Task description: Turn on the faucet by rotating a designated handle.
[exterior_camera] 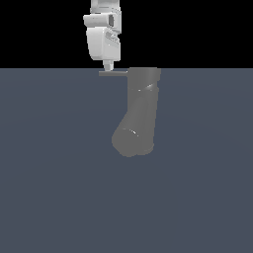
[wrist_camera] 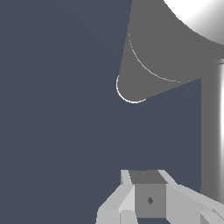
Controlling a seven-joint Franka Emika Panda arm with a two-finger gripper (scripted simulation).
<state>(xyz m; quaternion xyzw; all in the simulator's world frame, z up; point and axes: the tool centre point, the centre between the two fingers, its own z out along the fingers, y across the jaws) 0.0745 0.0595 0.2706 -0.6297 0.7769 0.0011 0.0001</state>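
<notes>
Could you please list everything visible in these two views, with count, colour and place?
faucet: one, matte grey, upright at the centre of the exterior view, its thick spout angled down toward the camera.
handle: one, grey thin rod, sticking out from the faucet's top toward the exterior view's left.
floor: one, dark blue-grey, flat beneath everything.
gripper: one, white, coming down from above onto the handle's outer part; whether its jaws are open or shut cannot be told.
</notes>
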